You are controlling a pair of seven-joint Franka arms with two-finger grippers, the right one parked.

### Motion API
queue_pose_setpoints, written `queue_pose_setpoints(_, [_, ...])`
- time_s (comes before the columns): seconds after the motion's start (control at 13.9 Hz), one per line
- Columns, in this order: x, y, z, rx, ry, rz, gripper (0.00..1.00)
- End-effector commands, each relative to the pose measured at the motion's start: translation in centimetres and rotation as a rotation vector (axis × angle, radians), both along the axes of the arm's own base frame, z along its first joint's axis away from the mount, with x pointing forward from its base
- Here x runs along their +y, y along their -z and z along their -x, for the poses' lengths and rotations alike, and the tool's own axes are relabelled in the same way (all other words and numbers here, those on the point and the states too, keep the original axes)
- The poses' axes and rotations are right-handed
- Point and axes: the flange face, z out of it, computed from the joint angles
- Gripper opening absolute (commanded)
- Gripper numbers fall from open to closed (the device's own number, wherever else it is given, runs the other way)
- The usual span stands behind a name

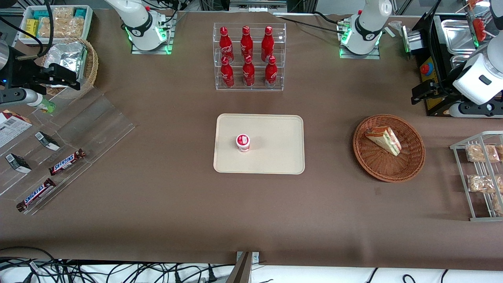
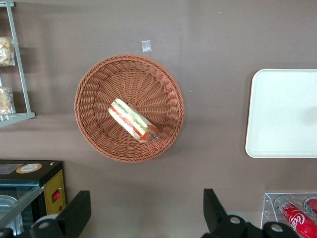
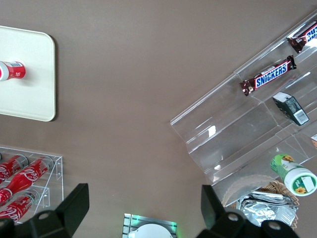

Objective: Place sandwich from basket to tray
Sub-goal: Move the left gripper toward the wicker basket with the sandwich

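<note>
The sandwich (image 1: 384, 139), a wrapped wedge with green, red and white filling, lies in the reddish-brown wicker basket (image 1: 393, 177). The cream tray (image 1: 275, 157) lies mid-table beside the basket, toward the parked arm's end, with a small red-and-white cup (image 1: 243, 142) standing on it. My left gripper (image 1: 417, 96) hangs above the table, farther from the front camera than the basket and clear of it. The left wrist view shows the gripper (image 2: 143, 213) open wide and empty, with the sandwich (image 2: 132, 120), the basket (image 2: 99, 89) and part of the tray (image 2: 282, 114).
A clear rack of red cola bottles (image 1: 248, 59) stands farther from the front camera than the tray. A wire rack with bagged snacks (image 1: 481, 177) stands beside the basket at the working arm's end. Acrylic racks with Snickers bars (image 1: 67, 162) lie toward the parked arm's end.
</note>
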Motion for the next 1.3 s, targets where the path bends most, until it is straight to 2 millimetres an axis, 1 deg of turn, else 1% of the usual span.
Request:
queue_pose_setpoints(0.0, [0.4,-0.7,0.2,0.018,0.051,0.026,1.00])
queue_pose_setpoints(0.14, [0.8,-0.4,0.0,0.024,0.032,0.020,1.00])
queue_pose_setpoints(0.22, [1.4,-0.1,-0.2,0.025,0.018,0.017,1.00])
queue_pose_setpoints(0.29, [2.1,0.7,-0.3,0.036,-0.002,0.015,1.00])
queue_pose_setpoints(0.43, [2.3,2.5,-0.6,0.057,-0.058,0.006,1.00])
queue_pose_setpoints(0.58, [2.6,5.3,-0.6,0.072,-0.161,-0.037,1.00])
queue_pose_setpoints(0.72, [2.4,8.0,-0.6,0.065,-0.298,-0.098,1.00])
queue_pose_setpoints(0.94, [2.1,12.9,-0.2,0.037,-0.478,-0.118,1.00])
queue_pose_setpoints(1.08, [2.2,15.7,0.2,0.005,-0.552,-0.161,1.00])
queue_pose_setpoints(1.22, [2.2,18.3,0.6,-0.020,-0.594,-0.163,1.00])
